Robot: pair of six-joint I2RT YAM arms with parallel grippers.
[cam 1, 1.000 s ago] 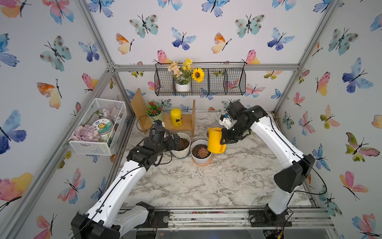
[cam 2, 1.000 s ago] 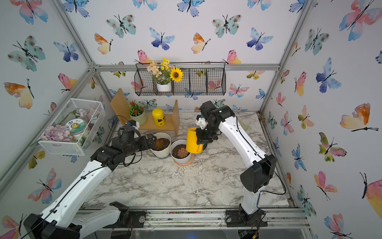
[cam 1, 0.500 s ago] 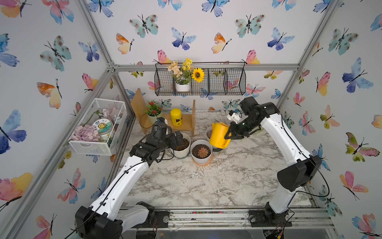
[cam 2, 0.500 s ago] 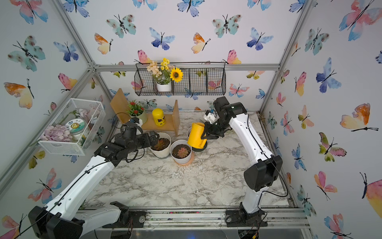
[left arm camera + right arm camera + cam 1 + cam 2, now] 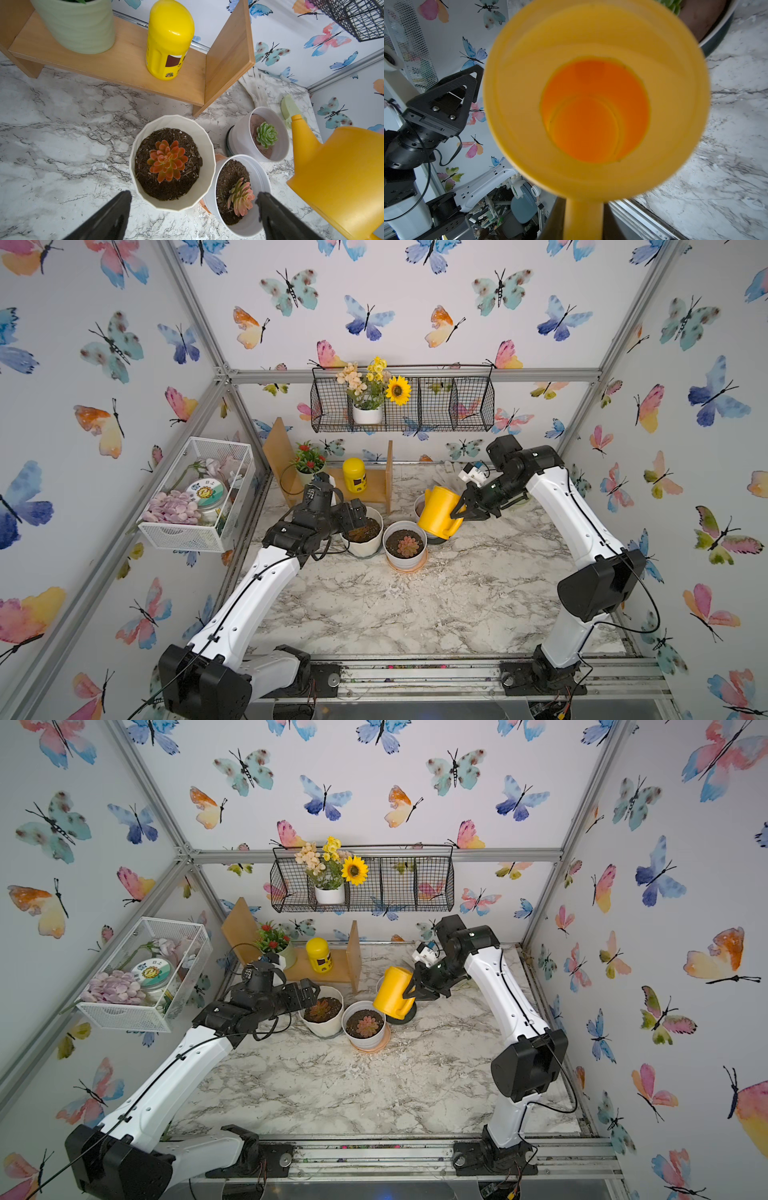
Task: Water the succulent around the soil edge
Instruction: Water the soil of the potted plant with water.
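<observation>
- Top view: got yellow watering can pinched tight in right gripper, tilted, apart from the ribbed pot.
- Left wrist: looking down at the succulent, ringed by dark soil edge, just beyond wide-spread left gripper.
- Right wrist: staring straight into the watering can.

Walled with butterfly wallpaper; floored in marble tabletop beneath the left claw, wooden shelf just beyond.

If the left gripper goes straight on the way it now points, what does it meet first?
Most likely the near rim of the wide, ribbed cream-white pot holding the orange-red succulent, ahead of the open left gripper; depth is unclear.
</observation>
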